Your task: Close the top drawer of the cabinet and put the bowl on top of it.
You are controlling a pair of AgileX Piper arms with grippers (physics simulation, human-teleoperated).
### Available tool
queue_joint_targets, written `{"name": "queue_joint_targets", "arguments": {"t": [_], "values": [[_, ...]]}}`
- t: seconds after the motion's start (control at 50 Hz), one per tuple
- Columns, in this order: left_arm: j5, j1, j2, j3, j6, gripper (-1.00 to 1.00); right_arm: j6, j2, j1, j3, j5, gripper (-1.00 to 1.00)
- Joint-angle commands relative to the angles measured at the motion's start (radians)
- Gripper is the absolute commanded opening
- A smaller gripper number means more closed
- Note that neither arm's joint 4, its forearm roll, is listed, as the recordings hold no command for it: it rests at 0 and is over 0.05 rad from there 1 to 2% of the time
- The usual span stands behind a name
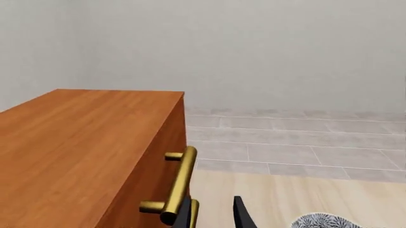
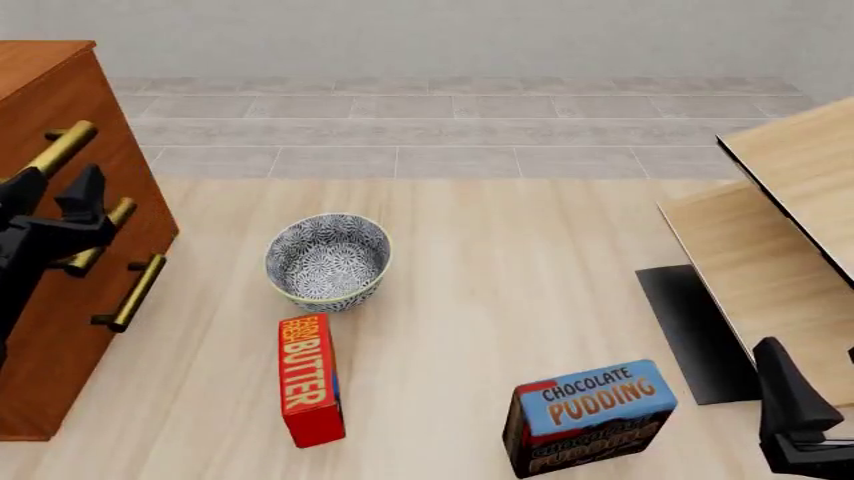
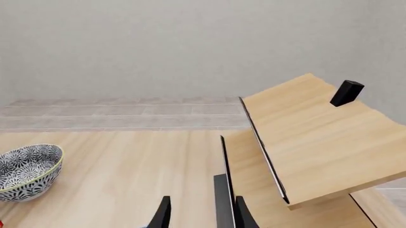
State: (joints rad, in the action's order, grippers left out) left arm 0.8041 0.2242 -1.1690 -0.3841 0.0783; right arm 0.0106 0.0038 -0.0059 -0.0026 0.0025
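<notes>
Bowl (image 2: 328,262), round, deep, white with blue-grey flowers, sat upright on the pale wooden table (image 2: 507,260) near the reddish-brown cabinet (image 2: 54,300); it looked rigid, breakable and slick, best pinched at its rim, and both grippers hung unclenched, holding nothing.

The cabinet (image 2: 54,260) you faced stood at the table's left edge, reddish-brown wood with brass bar handles. Its top drawer (image 1: 155,161) sat flush with the front, handle horizontal. The bowl (image 2: 328,260) rested upright on the table, blue-grey floral pattern, near the cabinet but apart from it.
</notes>
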Motion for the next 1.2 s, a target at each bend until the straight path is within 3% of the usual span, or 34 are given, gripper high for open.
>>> {"name": "queue_joint_targets", "arguments": {"t": [0.02,0.14,0.24,0.4,0.62,0.88,1.2], "values": [[-0.015,0.139,-0.046,0.011,-0.064,1.0,0.0,0.0,0.002,0.0,-0.002,1.0],[-0.028,0.112,-0.008,0.032,-0.066,1.0,0.001,-0.001,0.001,-0.002,0.0,1.0],[-0.087,0.033,0.104,0.076,-0.037,1.0,0.003,-0.001,-0.001,0.0,-0.002,1.0],[-0.275,-0.094,0.348,0.105,-0.014,1.0,0.005,-0.001,-0.002,0.0,-0.003,1.0],[-0.482,-0.175,0.479,0.023,-0.019,1.0,0.011,-0.001,-0.003,-0.002,-0.005,1.0],[-0.636,-0.221,0.482,-0.083,-0.06,1.0,0.012,-0.001,0.003,-0.001,-0.005,1.0],[-0.904,-0.295,0.333,-0.302,-0.083,1.0,0.003,0.0,0.007,0.0,0.001,1.0]]}}
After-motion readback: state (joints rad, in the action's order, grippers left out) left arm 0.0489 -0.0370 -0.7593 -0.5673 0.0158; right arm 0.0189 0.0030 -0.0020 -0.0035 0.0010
